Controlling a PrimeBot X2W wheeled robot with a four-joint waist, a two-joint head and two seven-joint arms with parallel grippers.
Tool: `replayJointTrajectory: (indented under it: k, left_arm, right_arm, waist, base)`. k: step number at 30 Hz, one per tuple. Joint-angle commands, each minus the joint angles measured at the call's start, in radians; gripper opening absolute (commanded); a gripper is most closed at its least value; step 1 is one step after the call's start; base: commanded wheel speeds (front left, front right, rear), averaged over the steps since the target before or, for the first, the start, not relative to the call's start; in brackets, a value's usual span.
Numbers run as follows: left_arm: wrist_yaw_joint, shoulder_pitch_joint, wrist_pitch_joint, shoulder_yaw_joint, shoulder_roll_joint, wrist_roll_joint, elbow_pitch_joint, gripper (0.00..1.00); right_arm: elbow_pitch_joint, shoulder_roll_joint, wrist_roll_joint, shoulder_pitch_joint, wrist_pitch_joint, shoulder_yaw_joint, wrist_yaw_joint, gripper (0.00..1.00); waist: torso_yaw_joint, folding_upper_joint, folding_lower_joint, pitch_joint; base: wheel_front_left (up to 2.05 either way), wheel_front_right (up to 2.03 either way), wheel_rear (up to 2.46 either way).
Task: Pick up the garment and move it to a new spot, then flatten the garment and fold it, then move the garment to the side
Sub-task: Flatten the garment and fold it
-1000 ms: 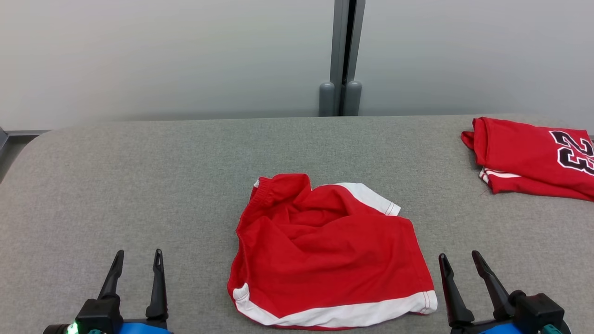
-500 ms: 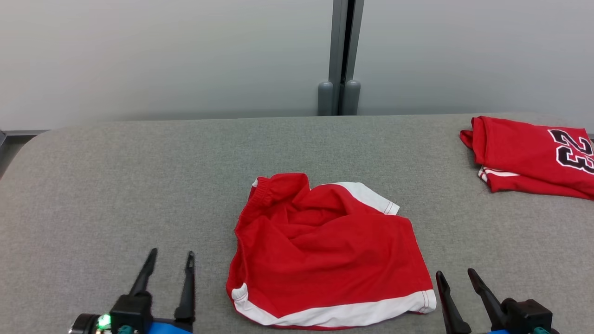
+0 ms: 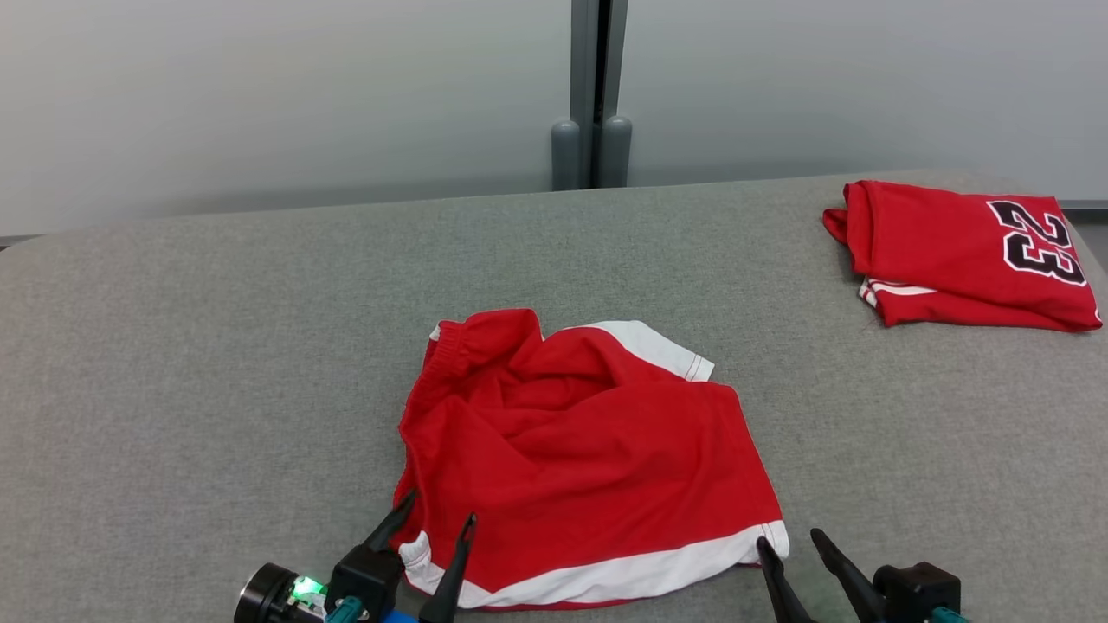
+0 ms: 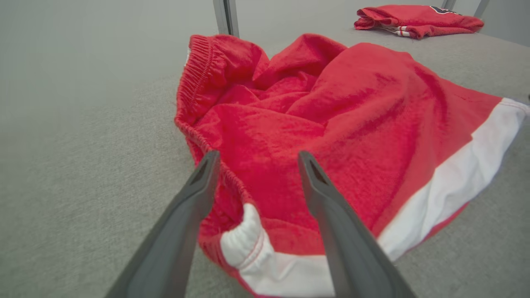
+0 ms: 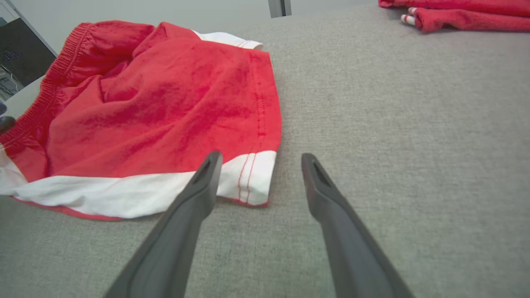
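Middle of the grey table [image 3: 173, 346], toward its near edge: the garment [image 3: 589, 459], red shorts with a white hem band [image 3: 623, 575], crumpled and unfolded. Elastic waistband [image 4: 194, 78] bunched on the side toward the table's left and far edge; hem band stretched along the side closest to the table's near edge; a white flap poking out toward the table's far edge.

Near edge of the table, left of centre: left gripper [image 3: 441, 506], jaws released and spread wide, straddling the garment's [image 4: 331, 124] white-tipped corner. One finger at the gathered edge, the other over red cloth; nothing pinched between them. Contact with the fabric impossible to tell.

Near edge of the table, right of centre: right gripper [image 3: 789, 537], jaws likewise spread, grasping nothing. In the right wrist view, one fingertip at the stitched end of the garment's [image 5: 157, 107] hem band, the other over bare table.

Far right corner of the table: a folded red jersey [image 3: 961, 260] marked 23, well apart from both grippers.

Beyond the table's far edge, near its middle: a grey post [image 3: 593, 86] against a pale wall.
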Motion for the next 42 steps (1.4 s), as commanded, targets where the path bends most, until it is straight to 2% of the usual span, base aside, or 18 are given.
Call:
replayJointTrajectory:
  k: [1, 14, 20, 25, 31, 32, 33, 34, 35, 39, 42]
  left_arm:
    - [0.000, -0.016, 0.005, -0.008, 0.006, -0.008, 0.008, 1.00]
    - [-0.001, 0.001, 0.041, -0.070, 0.062, -0.062, 0.059, 1.00]
    - [-0.001, 0.035, 0.076, -0.097, 0.068, -0.098, 0.030, 1.00]
    - [-0.001, 0.036, 0.094, -0.117, 0.068, -0.123, 0.014, 1.00]
    - [-0.001, 0.021, 0.127, -0.156, 0.057, -0.179, 0.037, 1.00]
    - [-0.001, 0.016, 0.135, -0.167, 0.055, -0.191, 0.043, 0.86]
    - [-0.001, 0.013, 0.143, -0.173, 0.052, -0.203, 0.049, 0.52]
    - [-0.001, 0.009, 0.149, -0.184, 0.052, -0.215, 0.053, 0.10]
    - [-0.001, 0.001, 0.152, -0.193, 0.053, -0.224, 0.055, 0.00]
    - [-0.001, -0.017, 0.146, -0.204, 0.057, -0.266, 0.046, 0.00]
    - [-0.001, -0.042, 0.115, -0.187, 0.056, -0.326, 0.006, 0.00]
  right_arm:
    - [0.011, -0.008, 0.007, -0.017, -0.001, 0.008, 0.000, 1.00]
    - [0.132, -0.045, 0.119, -0.110, -0.027, 0.156, 0.000, 1.00]
    - [0.155, -0.071, 0.164, -0.148, -0.040, 0.218, 0.000, 1.00]
    - [0.162, -0.086, 0.155, -0.164, -0.044, 0.230, 0.000, 1.00]
    - [0.188, -0.096, 0.162, -0.195, -0.045, 0.294, 0.000, 1.00]
    - [0.202, -0.096, 0.170, -0.202, -0.044, 0.311, 0.000, 0.98]
    - [0.211, -0.094, 0.176, -0.209, -0.044, 0.325, 0.000, 0.18]
    - [0.220, -0.093, 0.181, -0.220, -0.044, 0.338, 0.000, 0.00]
    - [0.226, -0.094, 0.185, -0.233, -0.044, 0.353, 0.000, 0.00]
    - [0.227, -0.099, 0.200, -0.259, -0.045, 0.378, 0.000, 0.00]
    - [0.182, -0.115, 0.216, -0.288, -0.045, 0.370, 0.000, 0.00]
  waist:
    - [-0.003, -0.0001, -0.0001, 0.003]
    - [-0.014, -0.0001, -0.0001, 0.044]
    - [-0.001, -0.0001, -0.0001, 0.040]
    - [0.011, -0.0001, -0.0001, 0.032]
    - [0.012, -0.0001, -0.0001, 0.029]
    - [0.012, -0.0001, -0.0001, 0.029]
    - [0.012, -0.0001, -0.0001, 0.028]
    - [0.012, -0.0001, -0.0001, 0.027]
    - [0.013, -0.0001, -0.0001, 0.026]
    - [0.014, -0.0001, -0.0001, 0.022]
    - [0.015, -0.0001, -0.0001, 0.022]
  base:
    - [0.00, 0.00, 0.00]
    - [0.00, 0.00, 0.00]
    - [0.00, 0.00, 0.00]
    - [0.00, 0.00, 0.00]
    - [0.00, 0.00, 0.00]
    - [0.00, 0.00, 0.00]
    - [0.00, 0.00, 0.00]
    - [0.00, 0.00, 0.00]
    - [0.00, 0.00, 0.00]
    - [0.00, 0.00, 0.00]
    - [0.00, 0.00, 0.00]
